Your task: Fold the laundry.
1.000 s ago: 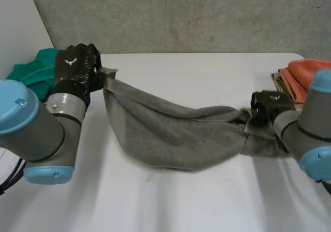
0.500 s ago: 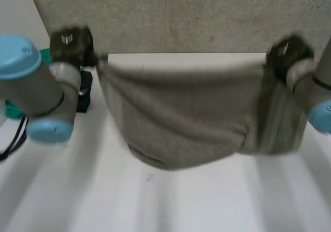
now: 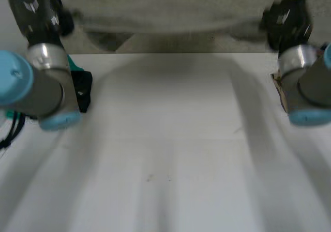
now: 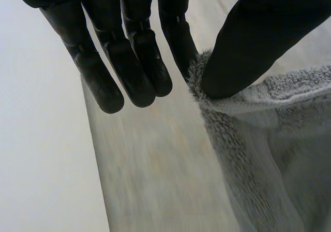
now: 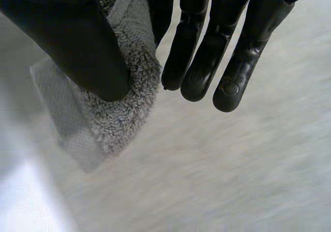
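A grey towel point(image 3: 165, 14) hangs stretched between my two hands, high above the white table point(image 3: 165, 154). My left hand point(image 3: 36, 12) holds one top corner and my right hand point(image 3: 284, 19) holds the other. In the left wrist view the thumb of my left hand point(image 4: 134, 61) pinches the towel's corner point(image 4: 269, 154) against a finger, and the other fingers are straight. In the right wrist view my right hand point(image 5: 77, 40) pinches the other corner point(image 5: 119, 102) the same way. The towel shows as a blurred band in the head view.
A teal cloth point(image 3: 74, 65) with a dark piece point(image 3: 81, 89) beside it lies at the table's left edge, behind my left arm. A sliver of folded cloth point(image 3: 276, 87) peeks out by my right arm. A grey wall stands behind the table.
Both hands have risen and spread apart, lifting the grey towel off the table and pulling it taut between them. The right hand has gone from low near the table to high up.
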